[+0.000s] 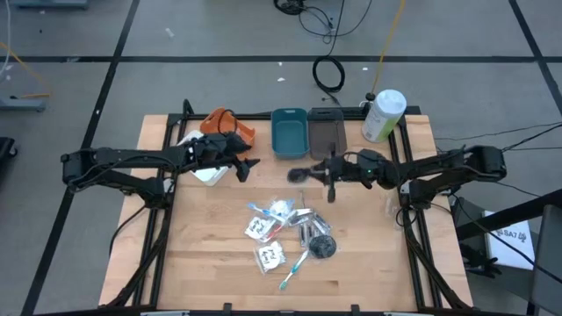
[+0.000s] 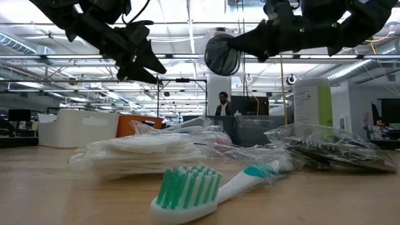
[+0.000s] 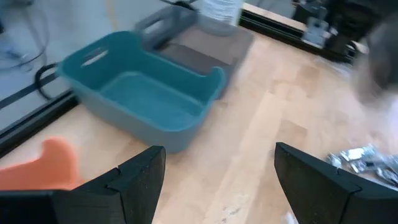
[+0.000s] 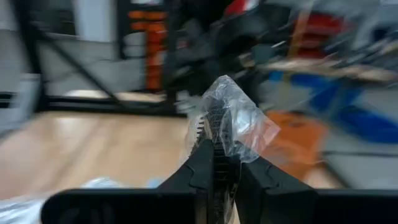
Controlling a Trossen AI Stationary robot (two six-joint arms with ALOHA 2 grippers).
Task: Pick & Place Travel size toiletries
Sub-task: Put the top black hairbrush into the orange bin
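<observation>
Disc (image 1: 299,175) in right claw (image 1: 307,175), wrapped.

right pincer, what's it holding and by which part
The right pincer is shut on a clear-wrapped dark disc, pinching it at its lower edge through the wrap. The left pincer is open and empty.

- We saw a grey floor (image 1: 219,35) with dark lines around the wooden table (image 1: 211,263).
- Black cables (image 1: 329,75) lay coiled on the floor beyond it, with a yellow cord (image 1: 383,44) nearby.
- We looked into a large open hall, with rows of ceiling lights (image 2: 187,25) and beams overhead.
- A person (image 2: 222,104) stood far off behind the table.
</observation>
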